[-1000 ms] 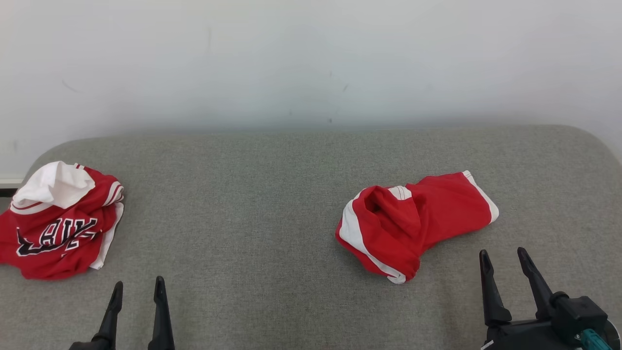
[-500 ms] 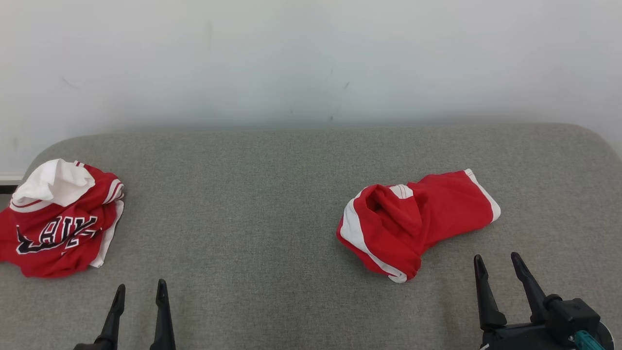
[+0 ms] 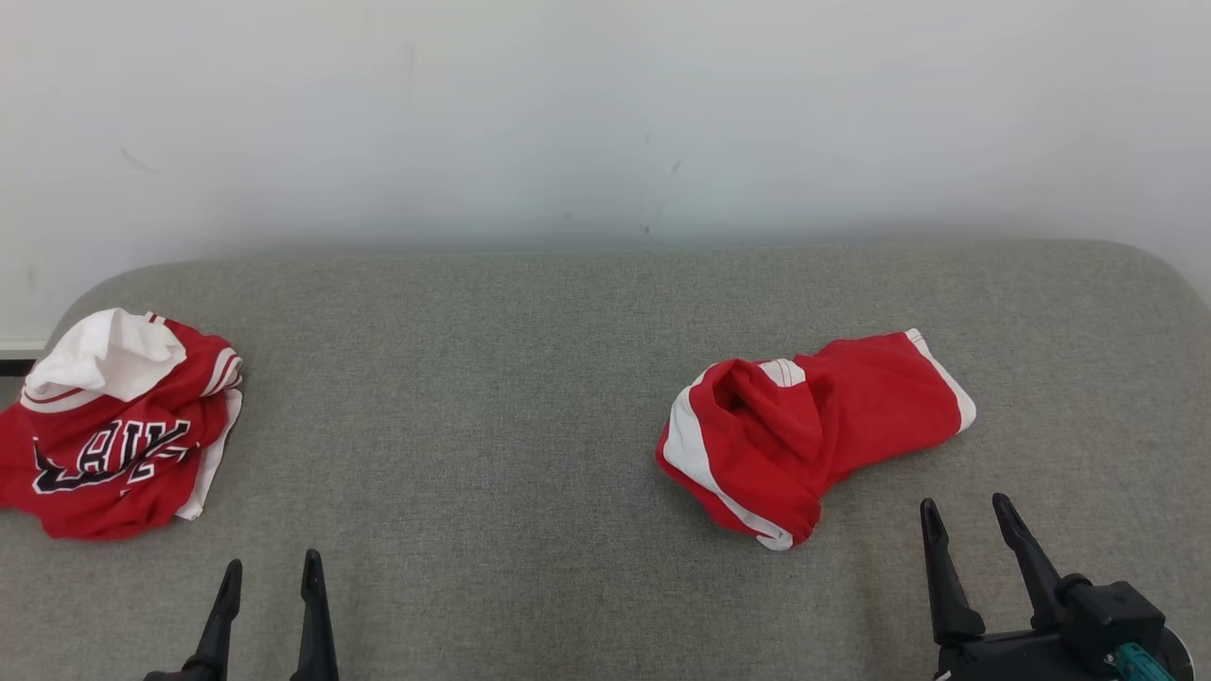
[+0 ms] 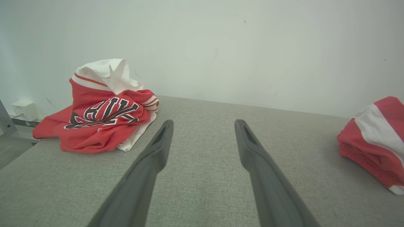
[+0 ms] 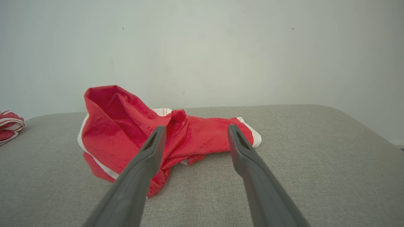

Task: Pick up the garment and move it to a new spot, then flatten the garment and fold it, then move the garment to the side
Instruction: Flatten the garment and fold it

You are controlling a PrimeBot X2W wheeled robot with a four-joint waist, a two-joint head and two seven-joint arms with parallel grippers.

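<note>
A crumpled red garment with white side stripes (image 3: 814, 426) lies on the grey surface, right of centre; the right wrist view shows this garment (image 5: 126, 132) bunched up just beyond the fingers. My right gripper (image 3: 963, 506) stands open near the front edge, below and right of it, touching nothing. A second red and white jersey with black lettering (image 3: 114, 426) is heaped at the far left, the same jersey (image 4: 101, 110) showing in the left wrist view. My left gripper (image 3: 272, 566) is open at the lower left, right of that jersey, with nothing between its fingers.
The grey fabric surface (image 3: 492, 378) runs wide between the two garments and has rounded far corners. A white wall (image 3: 605, 113) stands right behind it. A small white box (image 4: 23, 110) sits on the wall at the far left.
My right gripper has drawn back a little toward the bottom of the view, and the left gripper has sunk slightly too. Both garments lie as before.
</note>
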